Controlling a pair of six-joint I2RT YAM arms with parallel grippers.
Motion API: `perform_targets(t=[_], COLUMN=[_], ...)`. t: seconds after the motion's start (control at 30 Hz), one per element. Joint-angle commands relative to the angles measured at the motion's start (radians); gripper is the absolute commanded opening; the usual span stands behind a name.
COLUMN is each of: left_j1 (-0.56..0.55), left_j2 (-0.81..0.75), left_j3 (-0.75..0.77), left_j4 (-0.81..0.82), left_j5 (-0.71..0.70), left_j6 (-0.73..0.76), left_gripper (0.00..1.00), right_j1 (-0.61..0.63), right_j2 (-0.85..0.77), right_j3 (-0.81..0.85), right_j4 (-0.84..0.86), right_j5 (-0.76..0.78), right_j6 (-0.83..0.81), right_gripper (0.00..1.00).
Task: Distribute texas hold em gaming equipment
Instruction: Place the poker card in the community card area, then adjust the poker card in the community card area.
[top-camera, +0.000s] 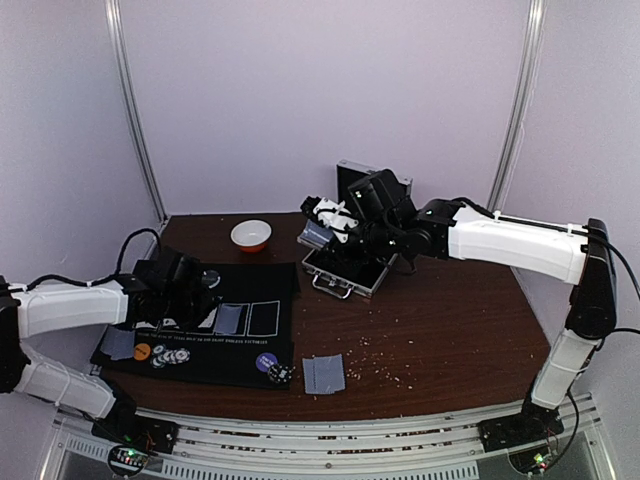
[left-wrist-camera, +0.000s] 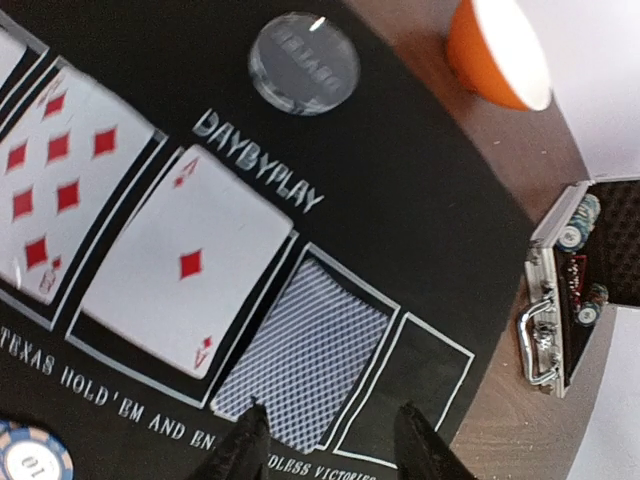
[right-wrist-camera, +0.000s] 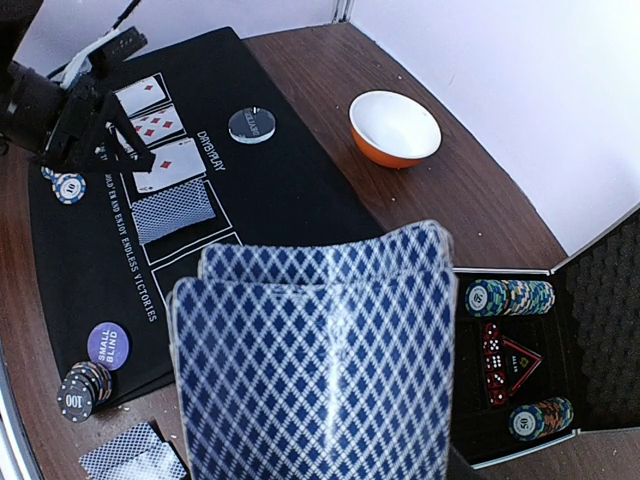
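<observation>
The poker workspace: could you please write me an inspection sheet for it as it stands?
Surface: brown table with black poker mat; pale specks scattered near front.
Job's things: three face-up cards and one face-down card on mat; chip stack near mat's front edge; open case with chips, dice.
Clutter: bowl, white inside.
Pincers: left pincer open above mat; right pincer shut on card deck.
Cables: black cable by left arm.
Surroundings: pale walls, metal posts.

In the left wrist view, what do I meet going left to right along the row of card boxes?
First the diamond number card → ace of diamonds → face-down card → empty box.
</observation>
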Motion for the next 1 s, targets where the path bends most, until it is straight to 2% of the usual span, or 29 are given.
perform_targets(t=[0.0, 0.07, 0.17, 0.4, 0.57, 0.97], left_j1=[0.110, 0.170, 0.186, 0.163, 0.161, 0.138], left_j2=[0.046, 0.102, 0.168, 0.246, 0.285, 0.324], left_j3=[0.025, 0.030, 0.020, 0.030, 0.033, 0.055], left_j4=[0.141, 0.146, 0.188, 0.205, 0.189, 0.208], left_j5=[0.094, 0.204, 0.278, 0.272, 0.245, 0.274], left_j6=[0.300, 0.345, 0.401, 0.481, 0.497, 0.528], left_gripper=[0.46, 0.45, 0.40, 0.36, 0.34, 0.29], right_j1=[-0.003, -0.003, -0.002, -0.003, -0.002, -0.002], right_j2=[-0.059, -0.062, -0.068, -0.066, -0.063, -0.051], right_j3=[-0.020, -0.022, -0.036, -0.041, -0.035, -0.023], right_j4=[0.007, 0.005, 0.009, 0.008, 0.004, -0.007], right_j5=[0.009, 0.008, 0.012, 0.012, 0.010, -0.001], right_j6=[-0.003, -0.003, -0.008, -0.003, -0.006, -0.012], right_gripper=[0.43, 0.43, 0.43, 0.43, 0.43, 0.43])
